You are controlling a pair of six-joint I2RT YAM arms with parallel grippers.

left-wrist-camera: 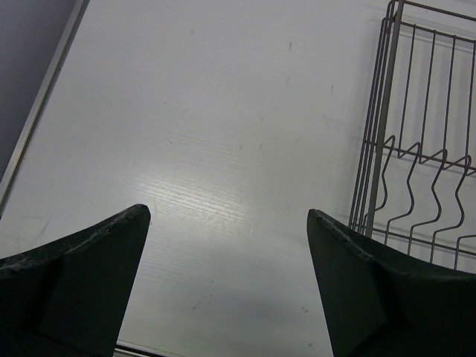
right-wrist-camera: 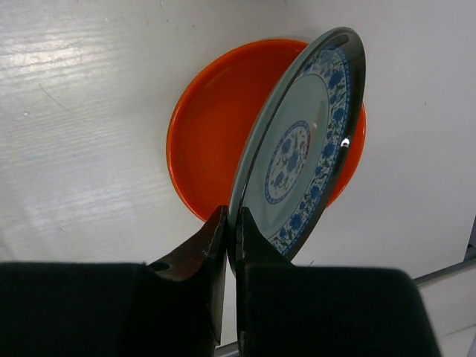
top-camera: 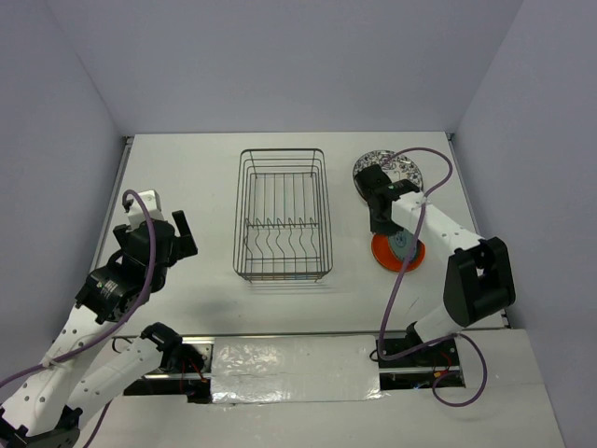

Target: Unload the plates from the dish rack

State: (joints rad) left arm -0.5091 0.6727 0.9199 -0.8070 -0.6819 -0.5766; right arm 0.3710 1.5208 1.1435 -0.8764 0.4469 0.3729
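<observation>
Grips the blue-patterned plate point(right-wrist-camera: 301, 156) by its rim with the right fingers point(right-wrist-camera: 232, 223), closed tight on it. Holds it on edge, tilted, over the orange plate point(right-wrist-camera: 204, 134) lying flat on the table point(right-wrist-camera: 82, 111); touching or not, cannot tell. In top view, both at 3 o'clock of the rack point(top-camera: 283, 217), near it, with a dark-patterned plate point(top-camera: 399, 166) at 12 o'clock of the orange one. Hovers with the left fingers point(left-wrist-camera: 229, 216) wide open above the table, at 9 o'clock of the rack, holding nothing.
</observation>
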